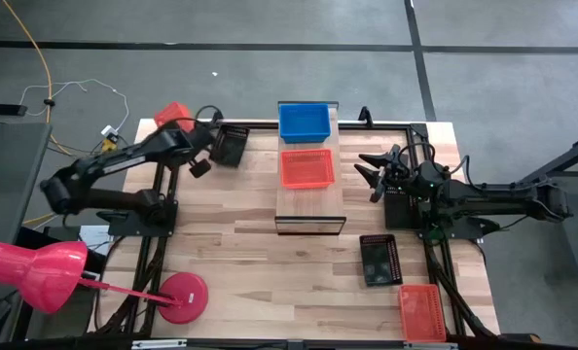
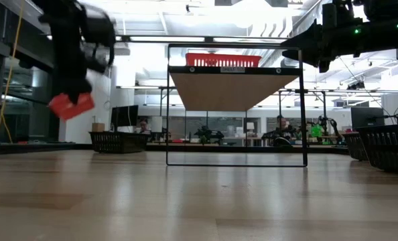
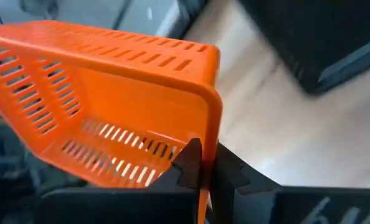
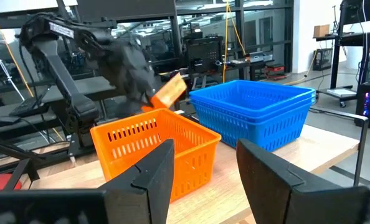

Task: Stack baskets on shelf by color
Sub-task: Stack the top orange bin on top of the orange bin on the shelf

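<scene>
- Baskets are spread over table and shelf [image 1: 309, 216]: a blue stack [image 1: 304, 121] sits at the shelf's far end, an orange basket on shelf [image 1: 307, 167] just beside it, toward the near end; near end of the board is bare.
- Blue stack looks like two nested in the right wrist view [image 4: 253, 112]; count not certain.
- Colours are kept in separate spots on the board, which fits sorting by colour.
- Held orange basket [image 1: 172, 115] is carried by the left gripper [image 1: 194, 124] at the table's far-left corner, raised off the wood (seen hanging in low view [image 2: 71, 105]).
- Left gripper fingers [image 3: 188, 165] are pinched on its side wall at the rim [image 3: 208, 124]; a rim pinch probably lets the basket be dropped into another w/o fingers getting trapped.
- Black basket, far left [image 1: 230, 145], lies on the table just beside the left gripper; not yet shelved.
- Right gripper [image 1: 379, 169] hovers beside the shelf's right edge, fingers [image 4: 149, 177] spread, nothing held; judged to be waiting.
- Black basket, near right [image 1: 379, 260], and orange basket at near-right edge [image 1: 422, 311] are on the table, well apart from the shelf.
- Judgement: approx. midway; next move likely needs the held basket brought over the orange one on the shelf and nested squarely.
- Pink desk lamp [image 1: 36, 272] stands at near-left, clear of the work.
</scene>
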